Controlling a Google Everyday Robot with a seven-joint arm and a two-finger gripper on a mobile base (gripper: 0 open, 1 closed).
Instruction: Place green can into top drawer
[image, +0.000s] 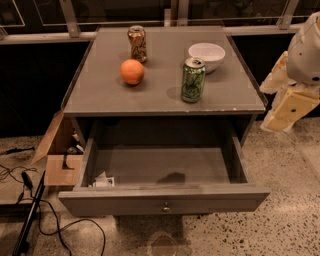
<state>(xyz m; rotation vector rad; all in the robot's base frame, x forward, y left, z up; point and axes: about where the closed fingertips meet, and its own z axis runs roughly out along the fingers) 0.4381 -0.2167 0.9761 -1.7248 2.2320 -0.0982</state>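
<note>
The green can (193, 79) stands upright on the grey cabinet top (100, 85), near its front right. The top drawer (125, 200) is pulled open below it, with a small round knob (166, 207) at the centre of its front panel. My gripper (263, 110) hangs at the right edge of the view, beside the cabinet's right front corner and apart from the can. Its two pale fingers (289, 109) are spread with nothing between them.
A brown-gold can (137, 43), an orange (132, 71) and a white bowl (206, 55) stand on the cabinet top. A small white scrap (103, 181) lies in the drawer's front left corner. A cardboard box (59, 152) and black cables (30, 210) are on the floor at left.
</note>
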